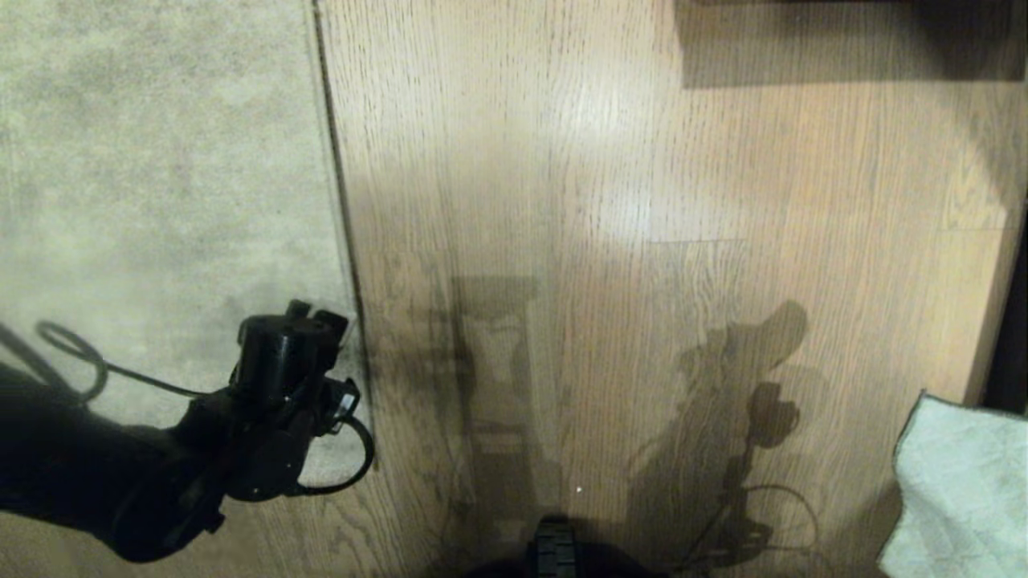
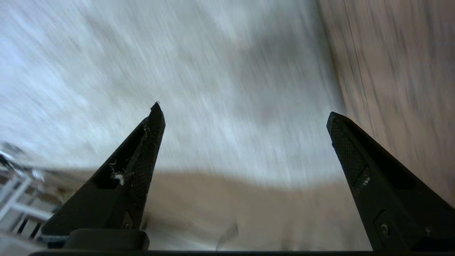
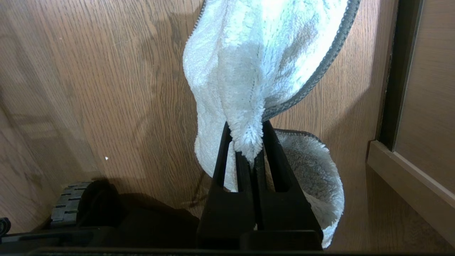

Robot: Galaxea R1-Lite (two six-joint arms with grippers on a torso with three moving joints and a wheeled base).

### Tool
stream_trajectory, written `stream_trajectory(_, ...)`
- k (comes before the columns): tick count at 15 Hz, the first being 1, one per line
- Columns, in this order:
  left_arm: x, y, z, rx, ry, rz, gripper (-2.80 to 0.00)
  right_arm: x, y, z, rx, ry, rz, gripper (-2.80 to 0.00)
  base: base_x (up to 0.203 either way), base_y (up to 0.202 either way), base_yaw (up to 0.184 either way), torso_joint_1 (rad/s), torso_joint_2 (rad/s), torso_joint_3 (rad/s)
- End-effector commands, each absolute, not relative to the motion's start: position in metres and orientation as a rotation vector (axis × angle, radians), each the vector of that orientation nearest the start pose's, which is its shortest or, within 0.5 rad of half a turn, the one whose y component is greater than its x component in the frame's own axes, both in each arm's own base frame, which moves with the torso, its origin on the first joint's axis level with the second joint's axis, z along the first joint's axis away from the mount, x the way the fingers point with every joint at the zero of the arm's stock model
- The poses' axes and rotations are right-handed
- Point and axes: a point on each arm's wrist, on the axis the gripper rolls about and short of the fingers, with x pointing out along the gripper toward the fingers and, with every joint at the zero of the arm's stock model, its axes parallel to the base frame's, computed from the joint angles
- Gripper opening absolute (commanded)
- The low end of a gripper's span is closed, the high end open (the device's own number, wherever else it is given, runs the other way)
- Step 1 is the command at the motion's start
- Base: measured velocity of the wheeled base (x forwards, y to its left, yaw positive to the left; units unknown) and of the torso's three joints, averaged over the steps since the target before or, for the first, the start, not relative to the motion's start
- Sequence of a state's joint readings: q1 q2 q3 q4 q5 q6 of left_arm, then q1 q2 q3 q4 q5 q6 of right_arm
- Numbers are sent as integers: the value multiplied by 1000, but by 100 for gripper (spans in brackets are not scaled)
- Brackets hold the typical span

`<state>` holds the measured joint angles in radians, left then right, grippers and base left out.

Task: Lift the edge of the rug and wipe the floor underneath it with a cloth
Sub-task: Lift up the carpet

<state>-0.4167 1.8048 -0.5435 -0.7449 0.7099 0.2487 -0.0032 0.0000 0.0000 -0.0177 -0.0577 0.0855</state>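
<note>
In the head view the rug [image 1: 161, 177] lies flat on the left, its edge [image 1: 341, 201] running straight up the picture against the bare floor [image 1: 642, 241]. The left tool [image 1: 321, 315] hangs over the rug just inside that edge, near its lower end, and nothing is lifted yet. A part of the cloth [image 1: 964, 490] shows at the lower right, well apart from the rug. In the left wrist view the left tool [image 2: 245, 113] stands wide with nothing between its fingers [image 2: 149, 149]; the rug [image 2: 177, 71] fills the space ahead, and the floor [image 2: 398, 71] sits beside one finger, so the edge [image 2: 332, 71] lies close to that side. The view is smeared, but neither fingertip touches the pile yet. In the right wrist view the right tool [image 3: 249, 142] is clamped narrow on a bunched fold of the cloth [image 3: 263, 53], which hangs over the floor [image 3: 89, 89] next to a wooden cabinet base [image 3: 419, 106]. The step in hand looks like the approach to the edge. Next, I judge, the left tool has to get one finger under the edge, close, and raise it; only then can the right arm carry the cloth across to wipe.
</note>
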Motion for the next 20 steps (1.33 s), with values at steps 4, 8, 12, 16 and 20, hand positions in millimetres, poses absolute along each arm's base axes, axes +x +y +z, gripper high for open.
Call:
stream_trajectory(4, 296, -93, 106, 537, 348, 309, 0, -23, -1, 77, 86, -19, -61, -280, 0, 0, 0, 0, 0, 0)
stream_trajectory(8, 302, -95, 107, 530, 330, 314, 0, -23, -1, 77, 86, -19, -61, -280, 0, 0, 0, 0, 0, 0)
stream_trajectory(12, 303, -94, 106, 532, 331, 324, 0, -23, -1, 77, 86, -19, -61, -280, 0, 0, 0, 0, 0, 0)
stream_trajectory(16, 309, -89, 101, 540, 321, 344, 0, -23, -1, 77, 86, -19, -61, -280, 0, 0, 0, 0, 0, 0)
stream_trajectory(20, 316, -81, 96, 554, 275, 380, 0, -23, -1, 77, 86, -19, -61, -280, 0, 0, 0, 0, 0, 0)
